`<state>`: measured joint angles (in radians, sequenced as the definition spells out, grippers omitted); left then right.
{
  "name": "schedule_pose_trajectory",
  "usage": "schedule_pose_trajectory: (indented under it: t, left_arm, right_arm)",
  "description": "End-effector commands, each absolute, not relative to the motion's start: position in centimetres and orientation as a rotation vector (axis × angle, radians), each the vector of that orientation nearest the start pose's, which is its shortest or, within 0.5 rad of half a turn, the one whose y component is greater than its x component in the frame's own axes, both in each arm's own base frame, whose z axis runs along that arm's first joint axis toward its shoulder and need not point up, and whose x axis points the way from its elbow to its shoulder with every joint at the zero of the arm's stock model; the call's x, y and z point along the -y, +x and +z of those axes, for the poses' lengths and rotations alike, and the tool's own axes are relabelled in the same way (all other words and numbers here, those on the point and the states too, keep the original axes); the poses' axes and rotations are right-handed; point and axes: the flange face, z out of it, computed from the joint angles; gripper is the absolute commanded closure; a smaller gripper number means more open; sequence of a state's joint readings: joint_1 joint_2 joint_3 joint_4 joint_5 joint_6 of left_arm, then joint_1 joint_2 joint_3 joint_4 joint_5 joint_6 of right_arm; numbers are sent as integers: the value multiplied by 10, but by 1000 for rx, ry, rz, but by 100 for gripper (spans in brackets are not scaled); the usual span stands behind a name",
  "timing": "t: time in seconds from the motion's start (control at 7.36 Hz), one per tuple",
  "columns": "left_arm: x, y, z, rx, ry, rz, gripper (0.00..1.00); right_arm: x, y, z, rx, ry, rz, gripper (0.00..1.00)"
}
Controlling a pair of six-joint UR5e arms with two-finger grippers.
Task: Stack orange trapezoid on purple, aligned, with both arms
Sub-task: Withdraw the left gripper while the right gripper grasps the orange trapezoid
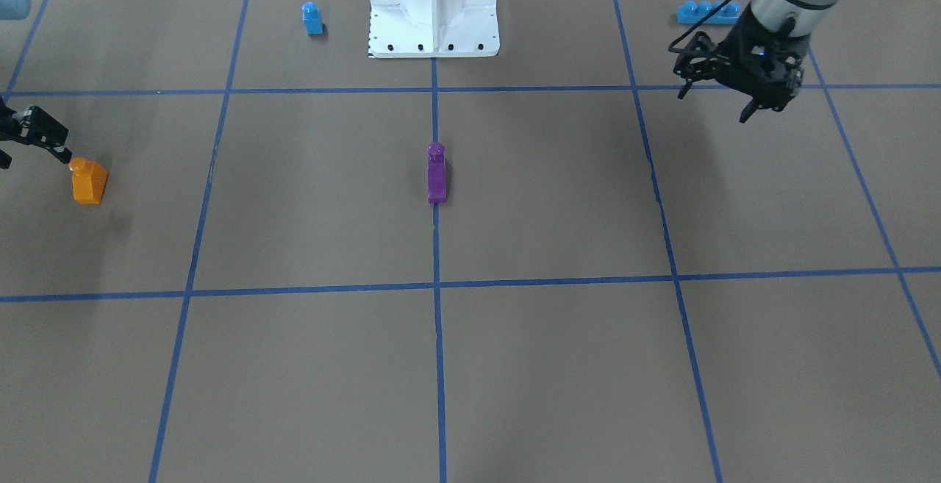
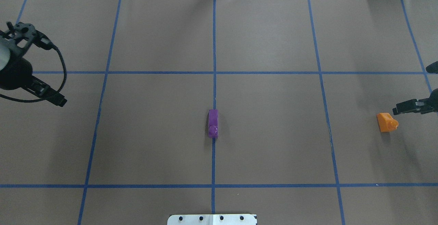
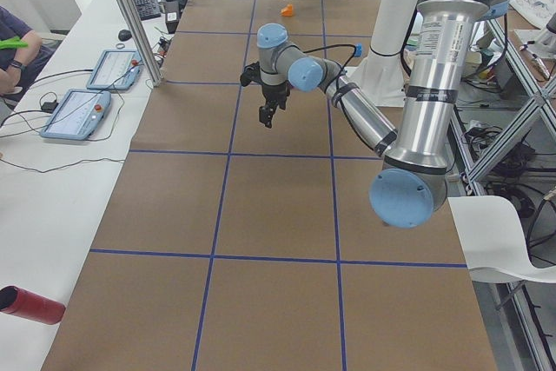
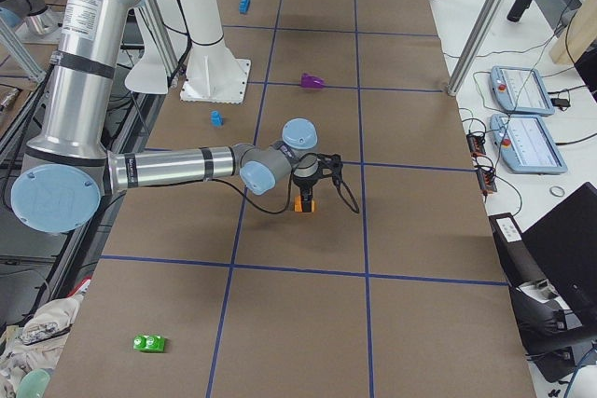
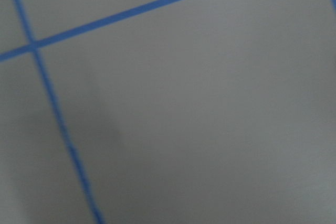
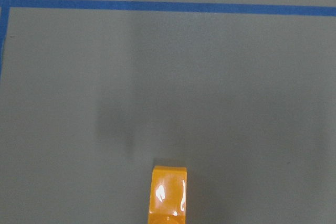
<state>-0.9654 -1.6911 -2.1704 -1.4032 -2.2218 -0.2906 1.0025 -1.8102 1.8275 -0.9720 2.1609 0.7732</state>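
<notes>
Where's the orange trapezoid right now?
Overhead view, far right of the table: the orange trapezoid sits on the paper beside the right gripper, ungripped, well right of the purple block on the centre line.

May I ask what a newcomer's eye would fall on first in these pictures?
The purple block stands out first, alone on the centre tape line. Next comes the orange trapezoid far out on the robot's right, with the right pincer open beside it. The left pincer hangs open over the far left side.

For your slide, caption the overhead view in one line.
Purple block on the centre line; orange block far right, not yet stacked.
</notes>
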Motion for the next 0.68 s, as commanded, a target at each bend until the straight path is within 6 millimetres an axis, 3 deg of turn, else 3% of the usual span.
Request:
schedule_pose_trajectory:
  t: [0.0,0.27,0.41,0.54]
  left_arm:
    - [433,186,355,-820,208,497,0]
    - [433,188,356,-820,202,492,0]
    - [435,189,357,-819,198,490,0]
    - [436,191,357,-819,197,490,0]
  right_arm:
    - [389,-194,588,806,107,52,0]
    - [384,-209,602,775,91,37,3]
    - [382,-213,605,772,84,28,17]
    - [382,-213,605,772,84,28,40]
